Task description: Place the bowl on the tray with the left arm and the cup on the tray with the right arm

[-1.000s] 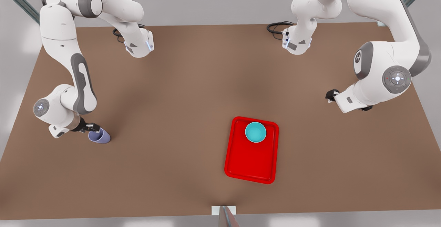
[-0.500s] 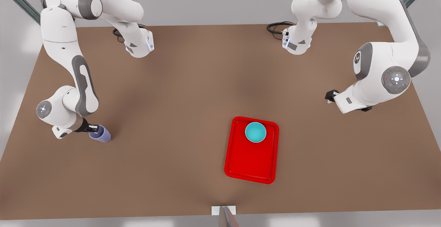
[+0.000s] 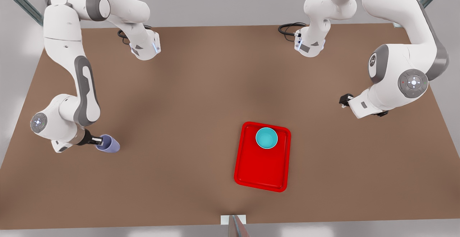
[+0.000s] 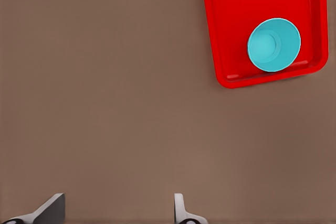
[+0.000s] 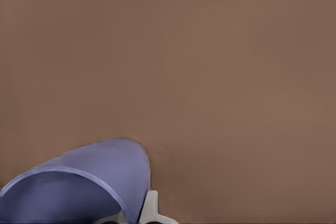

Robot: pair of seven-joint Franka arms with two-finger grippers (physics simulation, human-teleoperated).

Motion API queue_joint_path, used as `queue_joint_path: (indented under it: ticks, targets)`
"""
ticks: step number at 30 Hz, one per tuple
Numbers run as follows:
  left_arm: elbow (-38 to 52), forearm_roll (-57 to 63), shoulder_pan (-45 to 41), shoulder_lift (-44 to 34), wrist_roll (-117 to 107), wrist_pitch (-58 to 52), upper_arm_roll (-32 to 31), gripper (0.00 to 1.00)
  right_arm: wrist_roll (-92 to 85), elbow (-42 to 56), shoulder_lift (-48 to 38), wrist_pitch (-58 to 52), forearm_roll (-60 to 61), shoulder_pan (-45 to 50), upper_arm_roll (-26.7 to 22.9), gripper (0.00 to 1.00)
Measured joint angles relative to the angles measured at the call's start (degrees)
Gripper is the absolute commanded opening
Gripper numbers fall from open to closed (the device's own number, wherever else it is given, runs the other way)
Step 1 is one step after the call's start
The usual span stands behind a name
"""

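In the right wrist view the picture's edge cuts off the lower part of the cup (image 5: 89,182), and of the right hand (image 5: 134,219) one pale fingertip (image 5: 149,211) shows beside the cup wall. In the left wrist view the tray (image 4: 231,45) runs off the frame, and the left hand (image 4: 115,211) shows as two spread fingertips.

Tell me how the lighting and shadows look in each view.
Front view: soft even light, with faint broad shadows on the table and none sharp around the tray. Left wrist view: flat light, and the bowl shows no glare. Right wrist view: the cup is shaded inside.
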Motion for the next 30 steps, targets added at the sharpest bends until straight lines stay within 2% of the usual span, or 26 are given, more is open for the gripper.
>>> queue_joint_path:
  ticks: [3,7,9,10,15,18,21,30]
  targets:
    - [0.05,0.00,0.01,-0.01,-0.05,-0.20,0.00,1.00,13.31,15.22,5.53,-12.48,-0.07,6.95,0.00,0.21]
    - [0.00,0.00,-0.02,-0.14,-0.09,-0.35,0.00,1.00,36.16,32.78,15.36,-18.52,0.19,15.29,2.41,0.21]
    - [0.05,0.00,0.06,-0.18,-0.01,-0.44,0.00,1.00,49.23,41.44,21.51,-17.41,0.14,18.84,7.00,0.21]
    - [0.00,0.00,-0.05,-0.18,0.00,-0.39,0.00,1.00,52.42,41.95,22.29,-14.24,0.12,20.70,8.53,0.21]
    - [0.03,0.03,0.02,-0.09,-0.09,-0.22,0.00,1.00,60.10,53.99,33.71,-2.90,5.60,29.54,8.64,0.21]
    - [0.00,0.02,0.05,0.00,-0.09,-0.08,0.00,1.00,60.16,54.48,35.64,5.10,8.27,32.04,9.29,0.21]
    - [0.00,0.01,-0.01,0.09,-0.11,-0.07,0.00,1.00,60.04,54.47,35.97,9.56,10.35,37.82,6.90,0.21]
    - [0.00,-0.02,0.05,0.26,-0.62,-0.53,0.17,1.00,57.20,57.06,40.20,10.34,8.40,39.90,9.43,0.21]
